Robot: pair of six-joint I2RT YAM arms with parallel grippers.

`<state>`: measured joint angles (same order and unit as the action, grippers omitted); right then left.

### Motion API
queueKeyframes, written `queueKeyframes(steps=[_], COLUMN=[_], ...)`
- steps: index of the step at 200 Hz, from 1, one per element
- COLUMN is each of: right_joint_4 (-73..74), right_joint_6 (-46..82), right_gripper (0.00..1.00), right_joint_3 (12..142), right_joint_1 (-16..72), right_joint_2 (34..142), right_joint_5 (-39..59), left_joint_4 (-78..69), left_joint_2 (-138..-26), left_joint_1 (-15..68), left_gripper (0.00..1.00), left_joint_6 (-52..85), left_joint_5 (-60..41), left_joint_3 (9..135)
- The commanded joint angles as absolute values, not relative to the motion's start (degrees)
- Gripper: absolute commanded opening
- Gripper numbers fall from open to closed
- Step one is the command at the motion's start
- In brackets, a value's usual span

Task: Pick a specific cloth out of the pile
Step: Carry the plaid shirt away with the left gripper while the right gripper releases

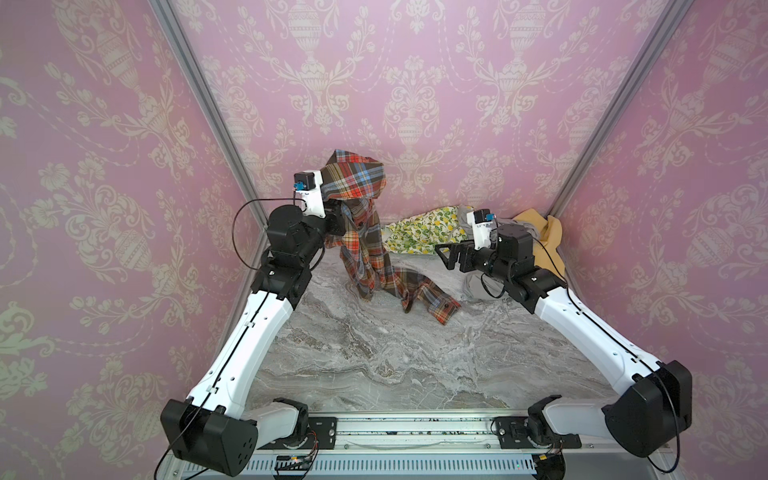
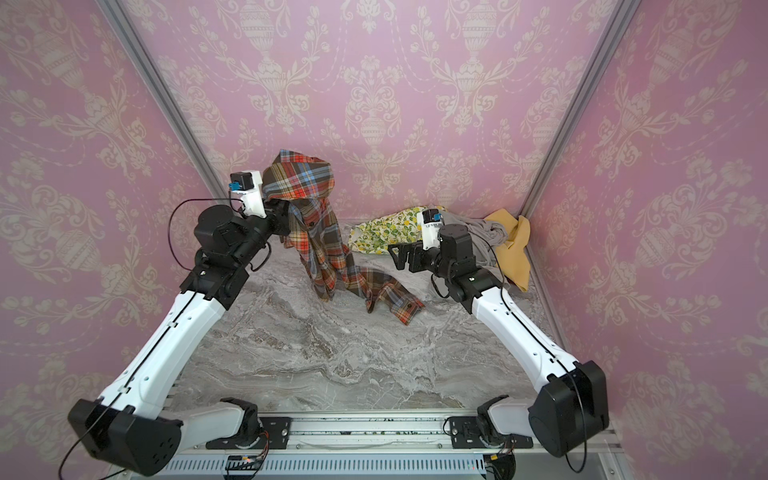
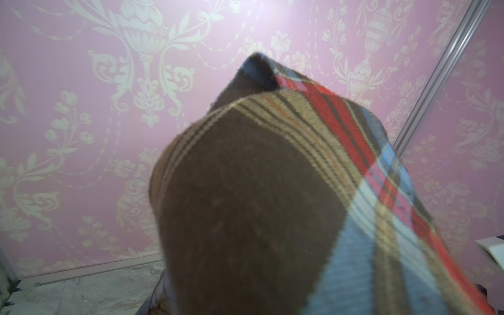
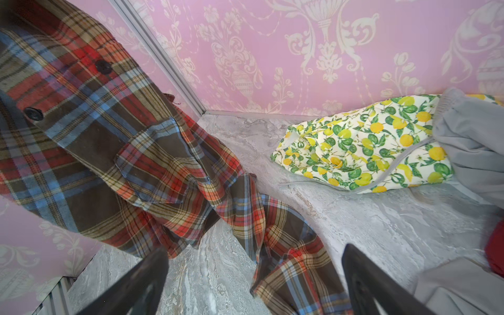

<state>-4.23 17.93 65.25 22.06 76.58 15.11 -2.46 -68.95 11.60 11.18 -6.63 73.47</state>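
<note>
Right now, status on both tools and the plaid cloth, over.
Left tool shut on plaid cloth, buried under it. Right tool open, empty. Cloth apart from pile, tail on table.

Top views overhead, near-identical; wrist views close, sharing cloth (image 3: 245, 204) (image 4: 95, 152).

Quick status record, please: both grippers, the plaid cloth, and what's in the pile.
left gripper: shut on plaid cloth, mostly hidden under it
right gripper: open, empty, beside the pile
plaid cloth: lifted, lower end trailing on table, apart from lemon-print cloth
pile: lemon-print cloth, grey cloth, mustard cloth, back right corner
</note>
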Motion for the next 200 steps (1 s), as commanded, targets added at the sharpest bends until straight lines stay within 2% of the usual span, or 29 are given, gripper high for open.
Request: queueKeyframes(steps=[1, 65, 105, 128, 166, 200], right_joint_4=[-1.8, 0.3, 0.7, 0.1, -0.2, -0.3], right_joint_6=[16.2, 16.0, 16.3, 15.7, 15.6, 16.2], right_gripper=[1.00, 0.99, 0.99, 0.99, 0.99, 0.99], right_joint_3=[65.3, 70.7, 71.0, 70.0, 68.3, 67.8], right_joint_1=[23.9, 28.9, 29.3, 29.3, 28.8, 28.3], right_joint_2=[78.3, 84.1, 84.6, 83.7, 82.5, 82.0], right_joint_5=[14.3, 11.8, 8.9, 7.2, 5.5, 5.0], left_joint_4=[1.3, 10.3, 11.7, 8.3, 3.2, -7.0], left_joint_2=[-62.7, -57.1, -59.5, -61.6, -64.5, -66.0], left_joint_1=[7.5, -5.1, -6.4, -5.0, 6.5, 8.5], left_gripper=[0.00, 0.00, 0.00, 0.00, 0.00, 0.00], left_joint_6=[9.4, 8.1, 8.3, 12.0, 12.6, 24.1], left_joint_5=[-4.5, -6.2, -11.3, -14.9, -8.7, -8.0], left_joint_3=[73.2, 73.3, 76.3, 73.9, 69.4, 61.0])
